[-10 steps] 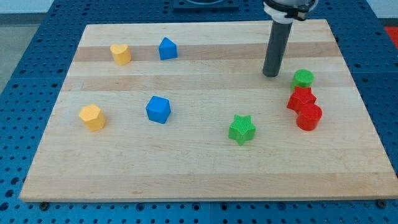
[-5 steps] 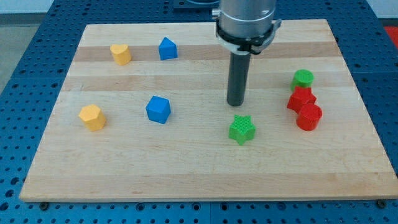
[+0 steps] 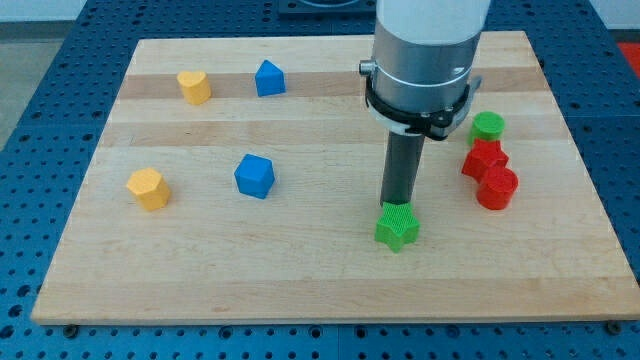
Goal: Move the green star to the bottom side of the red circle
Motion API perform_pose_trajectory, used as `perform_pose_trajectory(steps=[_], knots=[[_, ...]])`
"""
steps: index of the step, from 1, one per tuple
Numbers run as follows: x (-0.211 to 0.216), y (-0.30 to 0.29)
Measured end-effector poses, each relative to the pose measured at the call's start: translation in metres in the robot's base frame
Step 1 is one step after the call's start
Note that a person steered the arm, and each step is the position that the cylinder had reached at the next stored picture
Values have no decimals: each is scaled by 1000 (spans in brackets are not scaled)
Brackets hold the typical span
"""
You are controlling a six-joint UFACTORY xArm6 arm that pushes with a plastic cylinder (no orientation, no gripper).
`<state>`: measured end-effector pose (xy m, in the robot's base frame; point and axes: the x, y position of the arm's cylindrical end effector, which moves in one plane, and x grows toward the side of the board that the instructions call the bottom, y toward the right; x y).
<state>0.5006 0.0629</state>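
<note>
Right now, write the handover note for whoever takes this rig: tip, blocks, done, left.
My tip: down on the board, at the top edge of the green star, apparently touching it.
Green star: lower middle of the board, to the left of and slightly below the red circle.
Red circle: at the view's right, lowest of a tight column with a red block and a green circle above it.
Done: tip brought to the star.
Left: push the star rightward until it sits just below the red circle.
</note>
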Motion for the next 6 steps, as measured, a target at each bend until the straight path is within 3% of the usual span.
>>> perform_pose_trajectory(steps=[2, 3, 6], knots=[[14, -47], [38, -43], [18, -7]])
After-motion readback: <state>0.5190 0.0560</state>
